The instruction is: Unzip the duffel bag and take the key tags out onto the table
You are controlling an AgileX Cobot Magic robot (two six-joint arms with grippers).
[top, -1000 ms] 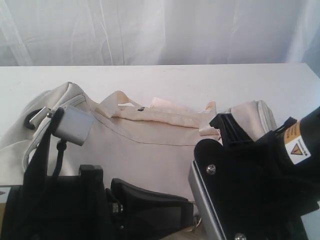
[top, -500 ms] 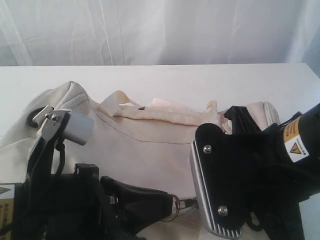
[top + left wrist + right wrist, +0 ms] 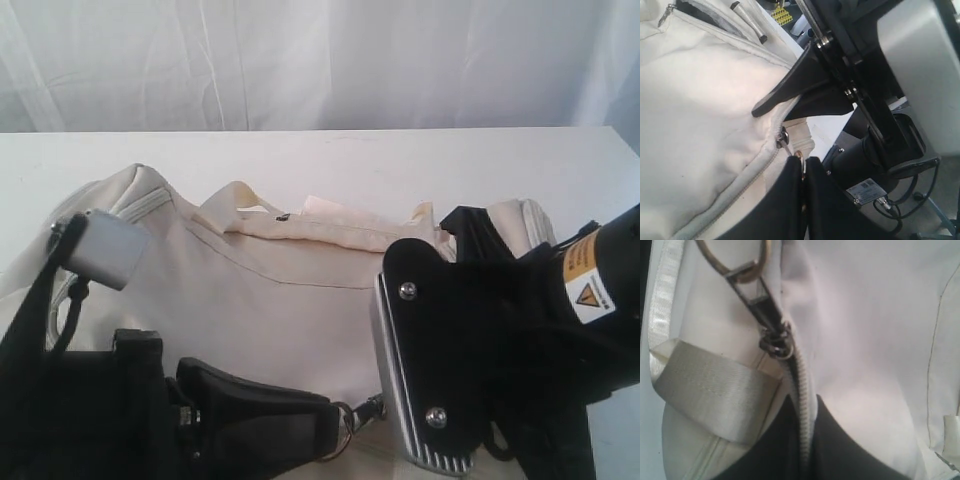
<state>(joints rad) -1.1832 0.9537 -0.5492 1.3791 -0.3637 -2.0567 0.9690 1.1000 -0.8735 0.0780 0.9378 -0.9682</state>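
The cream-white duffel bag (image 3: 270,250) lies across the white table (image 3: 330,155). My left gripper (image 3: 338,428) (image 3: 803,167) is shut on the metal ring of the zip pull (image 3: 799,156) at the bag's near edge. The pull runs to the zip slider (image 3: 782,137) (image 3: 775,344). My right gripper (image 3: 807,412) is shut on the grey zip seam (image 3: 805,390) just behind the slider, and the teeth there look closed. The right arm (image 3: 470,350) covers the bag's right end. The key tags are hidden.
A webbing handle (image 3: 715,395) lies folded beside the slider. Another handle (image 3: 330,232) rests along the bag's far top. A white curtain (image 3: 320,60) hangs behind the table. Both arms crowd the near edge.
My left arm has drawn back to the left with the zip pull's ring, which now shows at its fingertips. The right arm has shifted slightly over the bag's right end.
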